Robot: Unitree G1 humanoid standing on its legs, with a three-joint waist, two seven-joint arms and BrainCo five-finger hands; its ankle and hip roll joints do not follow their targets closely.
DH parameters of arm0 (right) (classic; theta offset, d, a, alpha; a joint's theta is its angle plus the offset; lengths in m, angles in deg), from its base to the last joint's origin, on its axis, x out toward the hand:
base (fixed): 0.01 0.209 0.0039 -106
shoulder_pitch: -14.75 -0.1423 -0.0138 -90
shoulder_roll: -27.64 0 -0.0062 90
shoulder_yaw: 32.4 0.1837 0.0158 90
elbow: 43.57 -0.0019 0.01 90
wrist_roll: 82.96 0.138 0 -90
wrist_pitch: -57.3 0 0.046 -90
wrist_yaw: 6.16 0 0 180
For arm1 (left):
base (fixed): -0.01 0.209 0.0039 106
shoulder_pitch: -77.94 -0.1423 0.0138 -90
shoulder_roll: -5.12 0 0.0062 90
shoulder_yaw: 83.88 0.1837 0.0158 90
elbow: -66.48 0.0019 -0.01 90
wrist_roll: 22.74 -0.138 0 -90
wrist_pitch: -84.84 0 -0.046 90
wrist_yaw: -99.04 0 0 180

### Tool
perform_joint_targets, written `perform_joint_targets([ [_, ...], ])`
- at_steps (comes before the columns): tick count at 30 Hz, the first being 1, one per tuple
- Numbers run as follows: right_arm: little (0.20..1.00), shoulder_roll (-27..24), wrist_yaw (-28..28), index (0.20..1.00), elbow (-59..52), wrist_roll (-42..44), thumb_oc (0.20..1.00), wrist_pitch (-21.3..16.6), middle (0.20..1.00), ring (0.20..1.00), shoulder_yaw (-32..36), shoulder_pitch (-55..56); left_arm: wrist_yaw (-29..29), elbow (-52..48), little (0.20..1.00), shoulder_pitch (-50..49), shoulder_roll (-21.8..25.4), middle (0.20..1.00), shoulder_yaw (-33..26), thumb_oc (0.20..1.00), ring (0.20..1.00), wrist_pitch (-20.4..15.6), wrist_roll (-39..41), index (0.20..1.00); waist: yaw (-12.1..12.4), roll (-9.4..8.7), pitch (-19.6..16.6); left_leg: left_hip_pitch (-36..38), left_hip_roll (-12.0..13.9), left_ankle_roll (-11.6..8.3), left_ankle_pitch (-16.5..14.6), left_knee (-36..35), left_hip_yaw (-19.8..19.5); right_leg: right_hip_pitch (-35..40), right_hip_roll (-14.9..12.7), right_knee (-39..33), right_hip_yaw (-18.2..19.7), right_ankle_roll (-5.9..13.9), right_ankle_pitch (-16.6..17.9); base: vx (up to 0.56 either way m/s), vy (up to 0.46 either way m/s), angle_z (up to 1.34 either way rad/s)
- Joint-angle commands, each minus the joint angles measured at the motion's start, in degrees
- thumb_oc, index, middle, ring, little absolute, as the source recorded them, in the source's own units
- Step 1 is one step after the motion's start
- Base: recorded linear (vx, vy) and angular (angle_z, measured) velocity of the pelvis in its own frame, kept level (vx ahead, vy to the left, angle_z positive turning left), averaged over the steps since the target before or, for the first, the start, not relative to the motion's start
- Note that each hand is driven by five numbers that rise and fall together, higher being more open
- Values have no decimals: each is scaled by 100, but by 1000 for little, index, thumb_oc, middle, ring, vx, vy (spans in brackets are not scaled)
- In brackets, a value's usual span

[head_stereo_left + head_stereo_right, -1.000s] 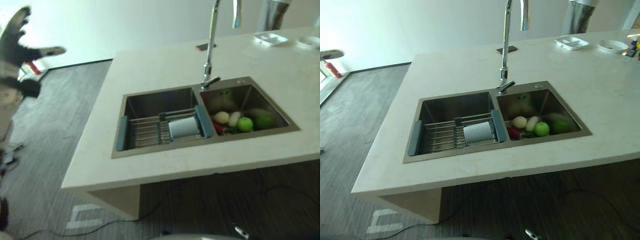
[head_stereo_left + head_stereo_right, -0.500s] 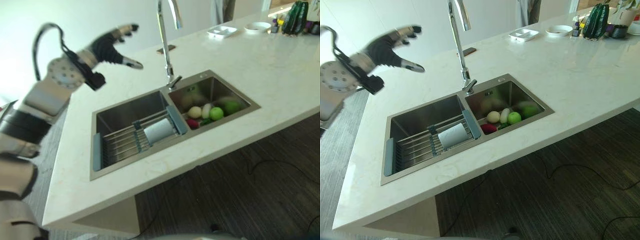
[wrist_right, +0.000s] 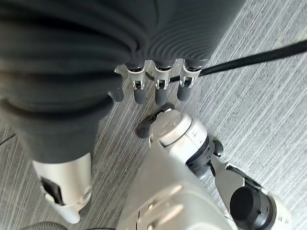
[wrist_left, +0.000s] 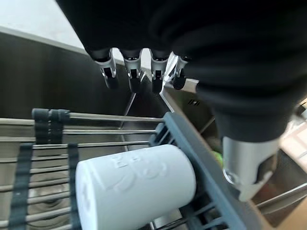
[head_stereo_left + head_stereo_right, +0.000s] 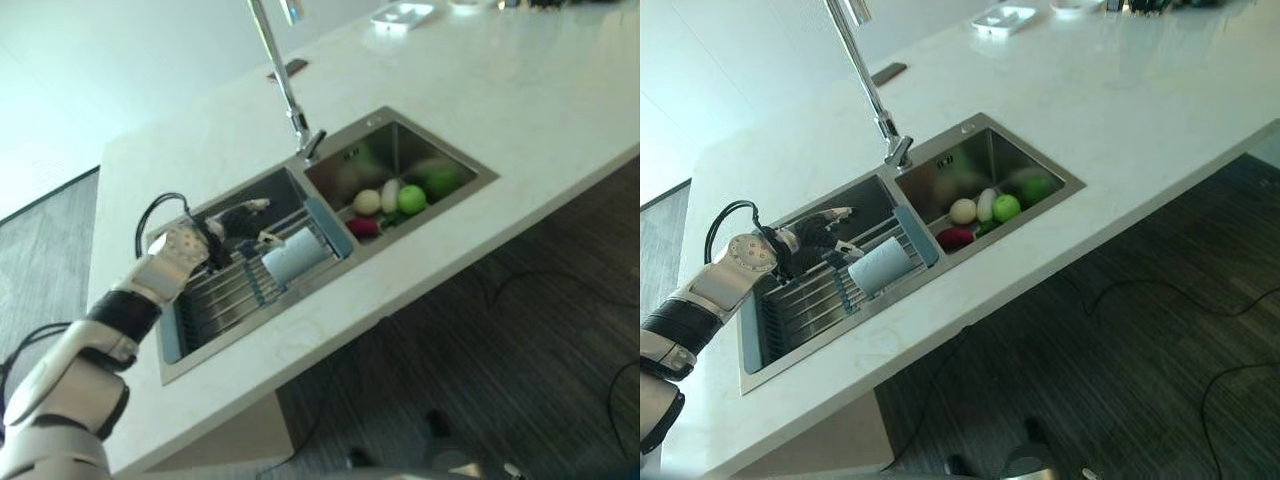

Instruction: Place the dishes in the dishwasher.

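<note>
- A double steel sink [image 5: 1065, 186] was set into a pale countertop [image 5: 1160, 90] and serves as the landmark here; a tall faucet [image 5: 872, 95] rose from the sink's back edge, at the divider between the two basins.
- A wire drying rack [image 5: 225, 295] with grey-blue end bars spanned the sink's left basin.
- A white cup [image 4: 134, 184] lay on its side on the rack, at the end nearest the divider, just beside the rack's grey-blue end bar.
- The left hand [image 5: 238, 224] hovered over the left basin, just above the rack and close to the cup but apart from it.
- Its fingers [image 4: 132, 74] were straight and spread, with the thumb held away from them, and they held nothing.
- The right basin held a heap of fruit and vegetables: a green apple [image 5: 1006, 207], a pale round one [image 5: 962, 210], a whitish long one between them, and a red piece [image 5: 955, 237] at the front.
- The right hand [image 3: 148, 81] hung well away from the sink, over grey striped floor [image 3: 259, 91]; its fingers were relaxed and empty.
- Far behind the sink, a small white tray [image 5: 1002, 17] sat on the countertop.
- A small dark flat object [image 5: 888, 73] lay on the countertop behind the faucet.
</note>
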Motion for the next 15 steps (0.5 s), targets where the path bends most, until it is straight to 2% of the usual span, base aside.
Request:
perform_joint_targets([
  [1,1000,-65,-72,1000,94,-103,1000,-140,1000,1000,44,-91,-357,346,1000,571,109,1000,-497,1000,1000,-387,-278,1000,-158,-224,64,143,-114,-123,-573,50,-263,-13,-342,113,-11,530,-407,4,50,-2],
  [7,1000,-116,-201,1000,-42,-22,1000,-255,1000,1000,23,-107,-649,164,1000,601,-11,1000,-494,1000,1000,-274,-301,1000,-178,-242,210,25,-177,-87,-538,50,-338,-159,-362,179,47,521,-386,-4,34,-4],
  [11,1000,-115,-182,1000,-353,93,1000,-302,1000,1000,-48,-163,-1080,211,1000,625,-75,1000,-600,1000,1000,-276,-286,1000,-195,-272,365,-103,-206,-70,-509,67,-379,-315,-375,258,95,514,-378,-36,28,-3],
  [15,1000,-113,-49,1000,-577,128,1000,-238,1000,1000,-93,-220,-1002,314,1000,709,-56,1000,-606,1000,1000,-242,-324,1000,-205,-308,492,-237,-215,-67,-480,105,-378,-466,-387,322,123,519,-352,-55,18,-4],
])
